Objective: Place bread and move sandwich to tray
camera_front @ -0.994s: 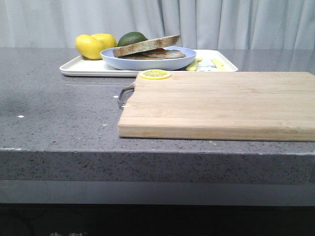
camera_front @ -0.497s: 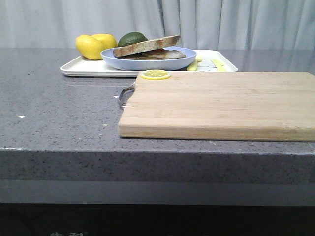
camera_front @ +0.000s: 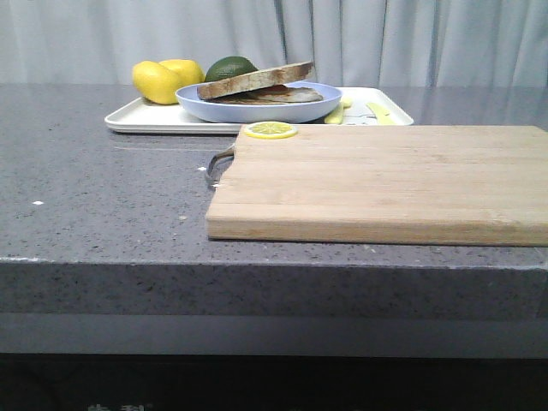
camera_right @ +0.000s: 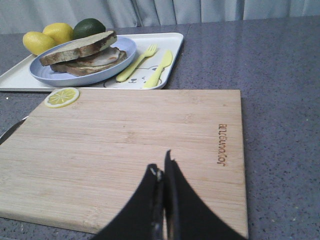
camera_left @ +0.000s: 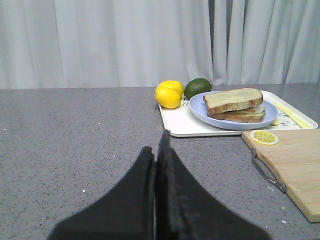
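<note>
The sandwich (camera_front: 259,88) is already sitting on its plate inside the tray (camera_front: 137,120) (task apparently finished); both the left end effector (camera_left: 156,155) and right end effector (camera_right: 162,172) are staying closed, empty, and should be keeping clear.

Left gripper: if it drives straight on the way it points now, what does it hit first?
Probably the white tray: the shut left gripper points over bare countertop at the tray's near rim, below the lemons. Height above the counter is unclear.
</note>
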{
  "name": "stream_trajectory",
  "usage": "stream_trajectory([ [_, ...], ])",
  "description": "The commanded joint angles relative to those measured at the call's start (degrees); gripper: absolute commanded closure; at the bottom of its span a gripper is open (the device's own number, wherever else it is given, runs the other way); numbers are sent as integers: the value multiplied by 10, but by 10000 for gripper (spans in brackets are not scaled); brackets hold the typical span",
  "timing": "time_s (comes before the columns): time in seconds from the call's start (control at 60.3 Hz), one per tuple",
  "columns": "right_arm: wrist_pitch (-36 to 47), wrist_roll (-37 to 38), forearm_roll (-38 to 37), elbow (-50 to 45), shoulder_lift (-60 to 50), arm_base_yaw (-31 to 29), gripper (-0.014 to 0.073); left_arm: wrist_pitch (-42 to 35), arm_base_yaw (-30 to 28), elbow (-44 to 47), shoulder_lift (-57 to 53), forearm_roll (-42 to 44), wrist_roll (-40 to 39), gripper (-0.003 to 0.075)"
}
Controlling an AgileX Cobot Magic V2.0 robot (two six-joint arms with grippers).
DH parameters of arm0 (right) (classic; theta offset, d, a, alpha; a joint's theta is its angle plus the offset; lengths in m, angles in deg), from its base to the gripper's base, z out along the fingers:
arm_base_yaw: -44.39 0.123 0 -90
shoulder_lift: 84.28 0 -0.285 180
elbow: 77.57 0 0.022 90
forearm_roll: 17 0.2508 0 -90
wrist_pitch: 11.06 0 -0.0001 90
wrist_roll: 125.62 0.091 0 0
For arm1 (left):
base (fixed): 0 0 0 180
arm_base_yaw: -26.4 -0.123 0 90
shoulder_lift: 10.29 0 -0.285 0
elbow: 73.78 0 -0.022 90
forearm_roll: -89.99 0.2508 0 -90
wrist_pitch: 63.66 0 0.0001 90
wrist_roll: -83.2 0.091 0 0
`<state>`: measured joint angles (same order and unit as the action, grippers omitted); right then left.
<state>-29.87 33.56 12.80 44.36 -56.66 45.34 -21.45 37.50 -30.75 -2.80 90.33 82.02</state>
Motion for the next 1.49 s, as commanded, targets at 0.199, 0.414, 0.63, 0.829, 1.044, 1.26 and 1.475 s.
stream_trajectory([
  [0.199,24,-1,6,16,3,-2,654,-41,-2,26,6,2,-5,741],
  [0.414,19,-1,6,16,3,-2,654,-67,-2,41,6,2,-5,741],
  [0.63,19,-1,6,16,3,-2,654,-173,-7,61,-2,3,-5,741],
  [0.829,15,-1,6,16,3,-2,654,-279,-72,140,-12,0,-5,741],
  [1.044,14,-1,6,16,3,-2,654,-297,-87,213,-12,-3,-5,741],
  [1.26,14,-1,6,16,3,-2,654,-305,-87,280,-12,-11,-5,741],
  [1.475,14,-1,6,16,3,-2,654,-364,-87,344,-12,-14,-5,741],
])
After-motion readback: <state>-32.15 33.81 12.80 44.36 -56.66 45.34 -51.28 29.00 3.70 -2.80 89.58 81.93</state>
